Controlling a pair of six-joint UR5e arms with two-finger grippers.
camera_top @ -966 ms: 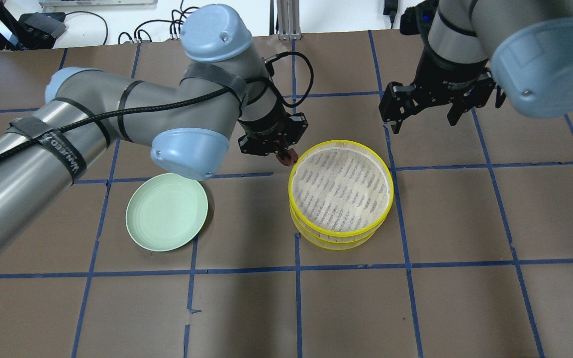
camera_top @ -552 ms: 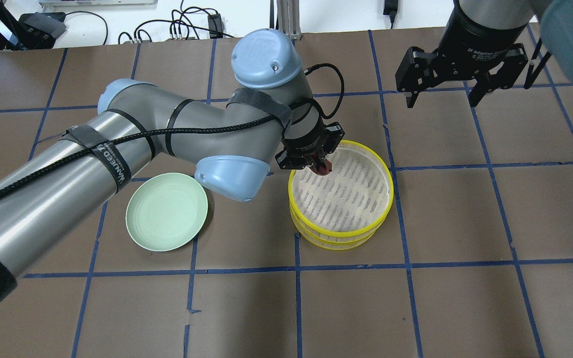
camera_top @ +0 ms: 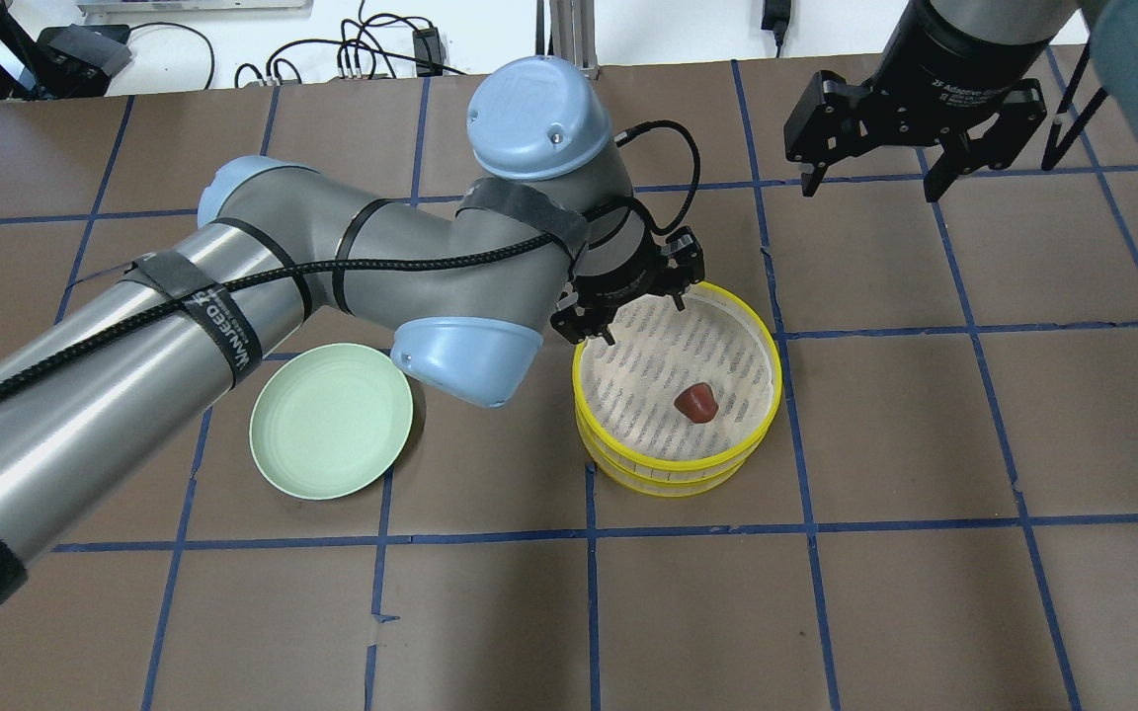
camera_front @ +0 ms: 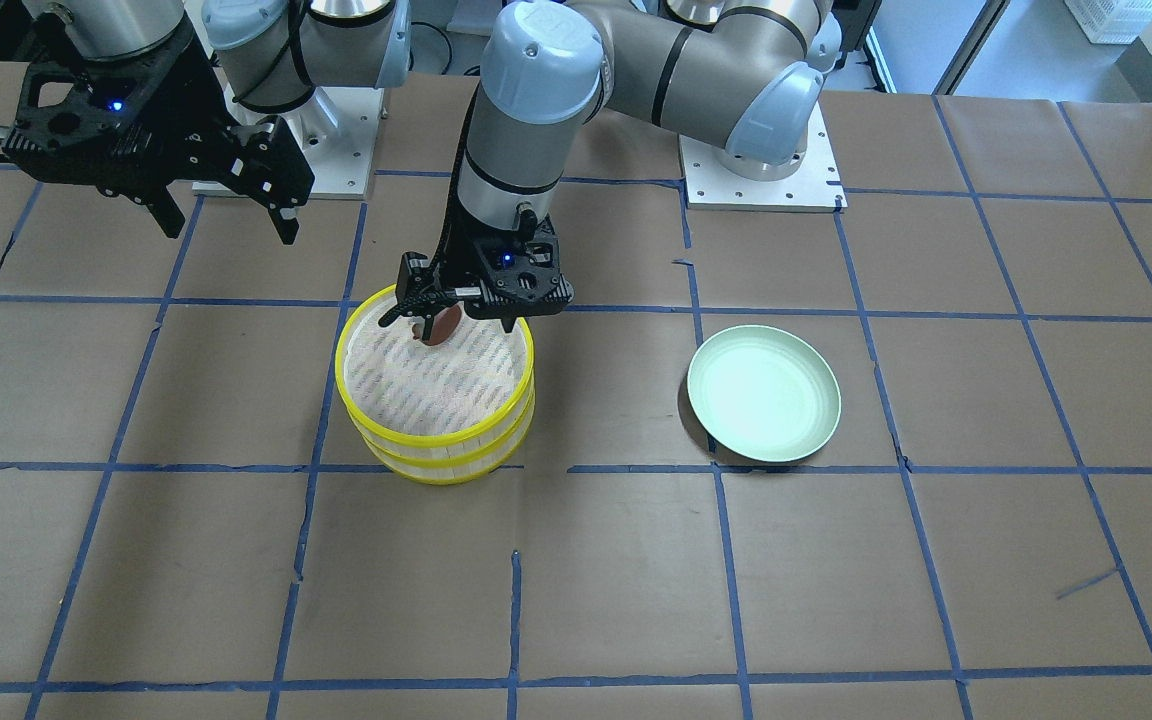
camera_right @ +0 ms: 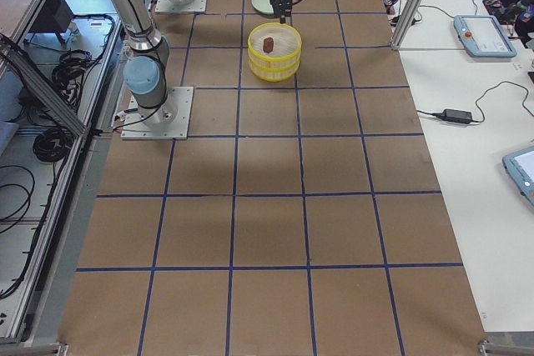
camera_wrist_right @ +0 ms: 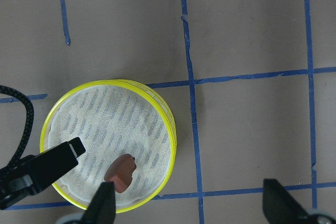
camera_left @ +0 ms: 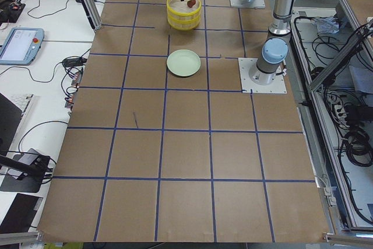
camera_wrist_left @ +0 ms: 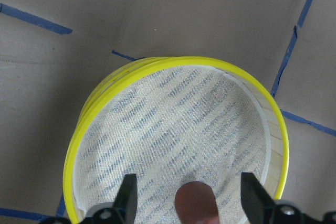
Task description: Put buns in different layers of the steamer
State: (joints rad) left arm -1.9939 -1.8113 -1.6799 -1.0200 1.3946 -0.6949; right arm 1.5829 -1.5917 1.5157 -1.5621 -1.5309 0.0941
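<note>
The steamer (camera_top: pixel 772 395), two stacked yellow-rimmed trays, stands mid-table. The reddish-brown bun (camera_top: pixel 695 402) lies on the white lining of the top tray, free of any finger. My left gripper (camera_top: pixel 643 318) hangs open above the tray's far-left part. In the left wrist view the bun (camera_wrist_left: pixel 197 208) sits below and between the spread fingers (camera_wrist_left: pixel 127 195), inside the steamer (camera_wrist_left: pixel 278 129). My right gripper (camera_top: pixel 865 173) is open and empty, high at the back right. The bun (camera_wrist_right: pixel 121 171) also shows in the right wrist view. The white bun is not in view.
A pale green plate (camera_top: pixel 332 420) with nothing on it lies left of the steamer. It also shows in the front-facing view (camera_front: pixel 764 393). Brown paper with blue tape lines covers the table.
My left gripper carried the reddish-brown bun over the steamer, opened, and the bun now lies in the top tray. My right gripper rose.
</note>
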